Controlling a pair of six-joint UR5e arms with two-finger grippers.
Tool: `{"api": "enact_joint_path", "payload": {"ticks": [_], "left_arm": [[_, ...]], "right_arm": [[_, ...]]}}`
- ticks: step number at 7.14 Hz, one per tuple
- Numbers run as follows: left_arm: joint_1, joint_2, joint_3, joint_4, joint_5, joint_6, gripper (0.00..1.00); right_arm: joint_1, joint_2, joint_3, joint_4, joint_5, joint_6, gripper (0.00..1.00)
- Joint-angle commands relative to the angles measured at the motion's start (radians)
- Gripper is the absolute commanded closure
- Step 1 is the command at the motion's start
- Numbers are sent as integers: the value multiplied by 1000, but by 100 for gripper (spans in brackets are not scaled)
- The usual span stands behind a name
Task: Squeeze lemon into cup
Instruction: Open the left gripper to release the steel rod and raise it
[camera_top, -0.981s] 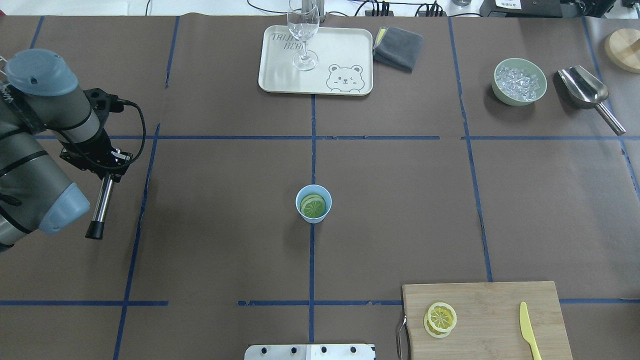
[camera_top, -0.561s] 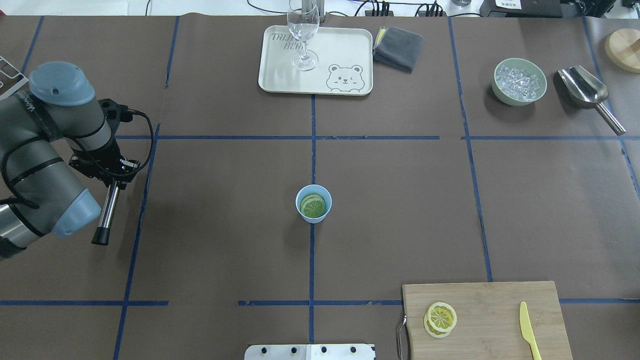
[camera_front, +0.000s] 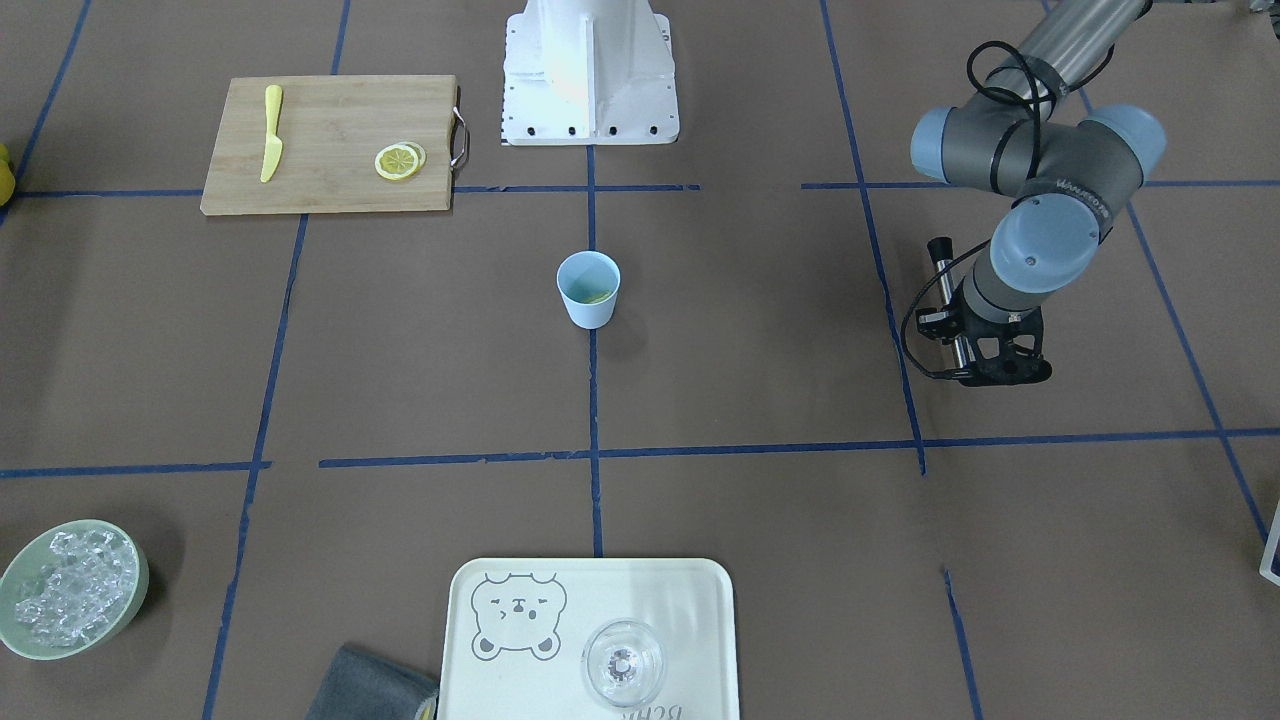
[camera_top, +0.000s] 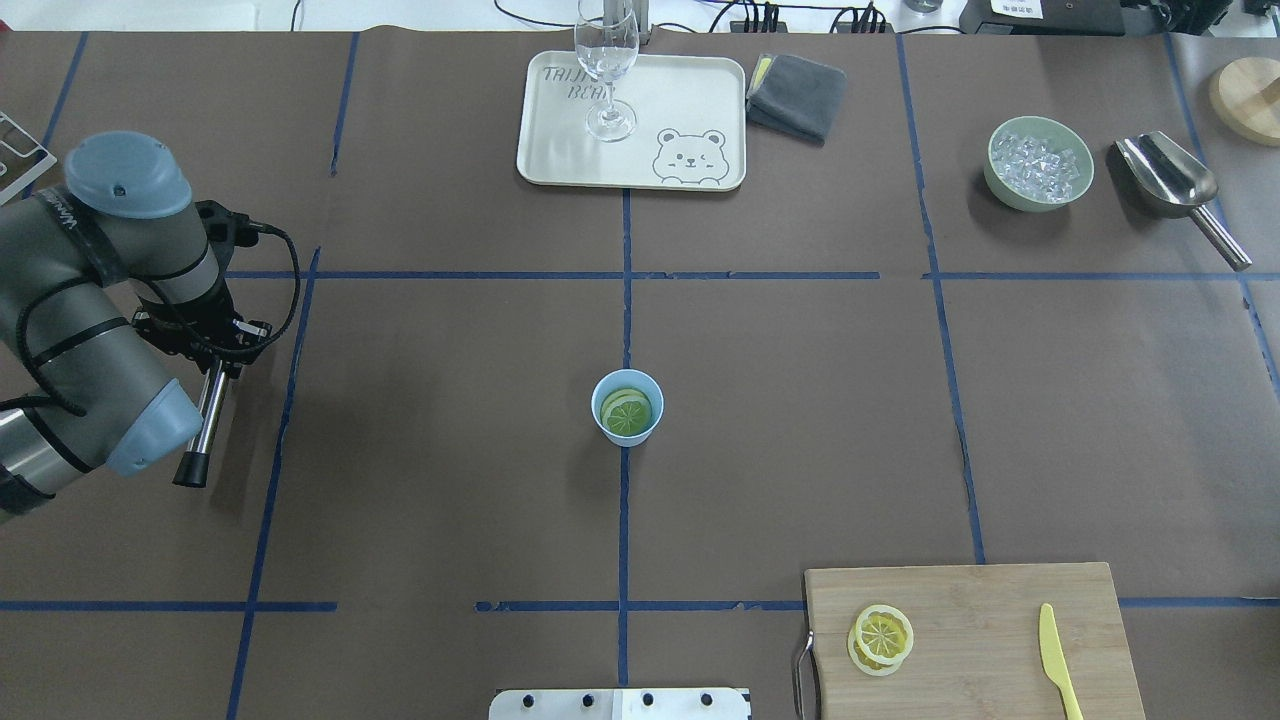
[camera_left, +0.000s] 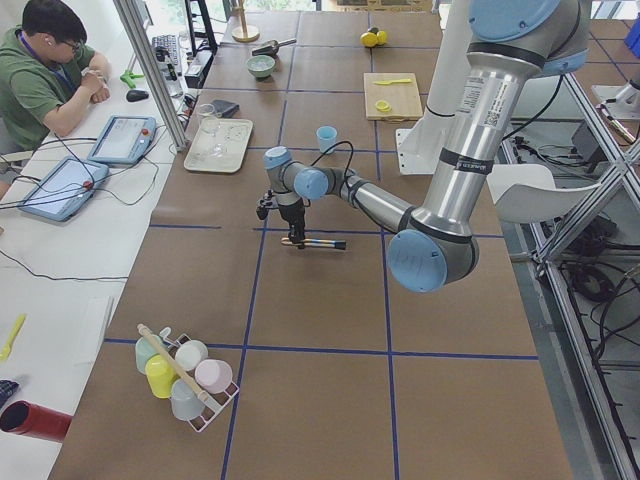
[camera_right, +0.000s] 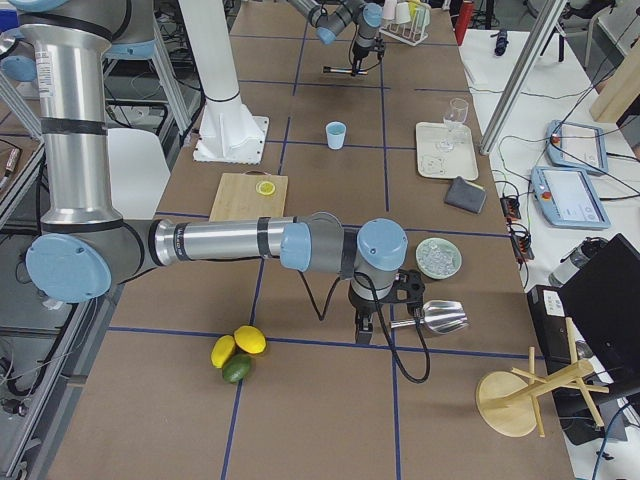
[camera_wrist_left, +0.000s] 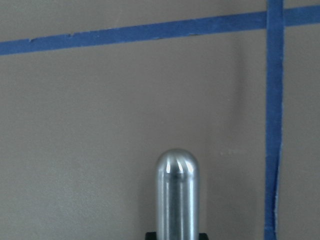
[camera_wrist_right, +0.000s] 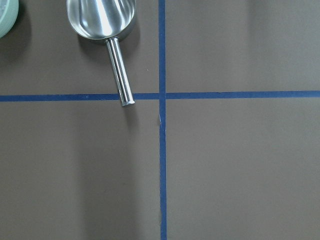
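Note:
The light-blue cup (camera_top: 596, 420) stands at the table's middle, with lemon slices (camera_top: 626, 411) lying inside it; it also shows in the front view (camera_front: 588, 300). Two more lemon slices (camera_top: 881, 636) lie stacked on the wooden cutting board (camera_top: 990, 620). My left gripper (camera_top: 216, 347) is far left of the cup, shut on a metal rod with a black tip (camera_top: 204, 420); the rod's rounded end shows in the left wrist view (camera_wrist_left: 175, 195). My right gripper (camera_right: 362, 322) hangs beside the metal scoop (camera_wrist_right: 102, 15); it is open.
A cream tray (camera_top: 560, 150) with a clear glass (camera_top: 607, 70) and a grey cloth (camera_top: 797, 95) are at the far edge. A pale-green bowl of ice (camera_top: 1038, 163) is far right. A yellow knife (camera_top: 1055, 660) lies on the board.
My left arm has shifted a little to the right and toward the near edge, with the rod still in its grip. The cup and lemon slices have not moved.

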Motion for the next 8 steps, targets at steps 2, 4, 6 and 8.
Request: {"api": "enact_joint_path", "payload": {"ticks": [2, 4, 6, 8], "left_arm": [[0, -2, 10, -2, 2, -2, 0], [0, -2, 7, -2, 2, -2, 0], [-15, -50, -25, -2, -2, -18, 0], [-46, -104, -86, -32, -6, -135, 0]], "right_arm": [[-1, 0, 0, 0, 0, 1, 0], [-1, 0, 0, 0, 0, 3, 0], [-1, 0, 2, 0, 0, 3, 0], [-1, -2, 23, -2, 5, 4, 0]]}}
